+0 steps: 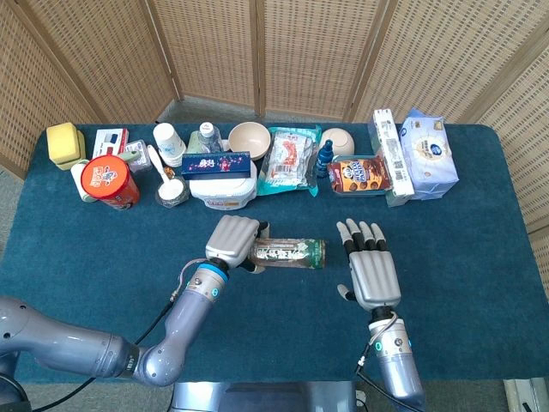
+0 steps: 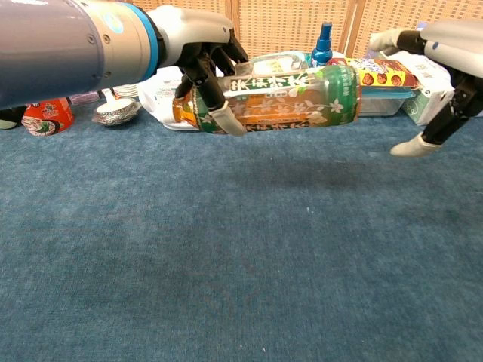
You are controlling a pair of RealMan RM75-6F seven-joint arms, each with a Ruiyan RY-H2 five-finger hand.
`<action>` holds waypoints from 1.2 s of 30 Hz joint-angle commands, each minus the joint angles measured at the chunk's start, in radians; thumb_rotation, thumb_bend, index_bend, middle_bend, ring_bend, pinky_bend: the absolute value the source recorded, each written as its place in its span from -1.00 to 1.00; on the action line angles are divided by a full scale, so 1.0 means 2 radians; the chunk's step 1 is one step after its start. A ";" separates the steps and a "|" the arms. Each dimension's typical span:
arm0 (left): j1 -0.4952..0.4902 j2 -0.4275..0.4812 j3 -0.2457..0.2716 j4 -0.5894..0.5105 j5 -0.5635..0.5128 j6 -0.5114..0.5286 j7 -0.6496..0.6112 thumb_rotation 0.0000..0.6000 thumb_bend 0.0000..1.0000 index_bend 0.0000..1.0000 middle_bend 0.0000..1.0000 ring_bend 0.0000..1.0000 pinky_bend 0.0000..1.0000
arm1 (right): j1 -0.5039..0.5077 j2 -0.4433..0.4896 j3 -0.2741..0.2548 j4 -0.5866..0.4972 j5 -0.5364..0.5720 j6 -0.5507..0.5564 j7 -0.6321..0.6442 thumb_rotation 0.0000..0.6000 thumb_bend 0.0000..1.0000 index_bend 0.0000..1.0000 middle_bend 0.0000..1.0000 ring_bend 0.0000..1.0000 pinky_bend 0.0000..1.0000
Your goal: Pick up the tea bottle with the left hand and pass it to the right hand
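table, covered in dark blue cloth, carries everything listed; a wicker screen stands behind it.

left hand: fingers wrapped round one end of the tea bottle, grasping it. in the chest view the left hand comes in from the left, with the fingers curled over the bottle's end.

right hand: released, fingers straight and slightly spread, palm down, holding nothing. it sits just beside the free end of the tea bottle, a small gap between them, not touching. in the chest view the right hand shows at the right edge, with one fingertip pointing down toward the table.

tea bottle: lying horizontal, held clear of the table by the left hand; its shadow falls on the cloth below it in the chest view. the tea bottle has amber liquid and a green floral label; its wide green end points toward the right hand.

behind the tea bottle, along the far edge of the table, a row of goods:
- white tissue pack, far right of the bottle
- cookie tray, behind the right hand
- white tub with a dark blue box on top, behind the left hand
- red instant noodle cup, far left
- cream bowl
- yellow block, at the left end
- small blue bottle
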 commanded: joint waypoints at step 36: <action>-0.045 -0.032 -0.048 0.015 -0.087 0.010 0.000 1.00 -0.68 0.13 0.07 0.02 0.29 | 0.022 -0.011 -0.044 0.069 -0.066 -0.034 -0.027 1.00 -1.00 -1.00 -1.00 -1.00 -1.00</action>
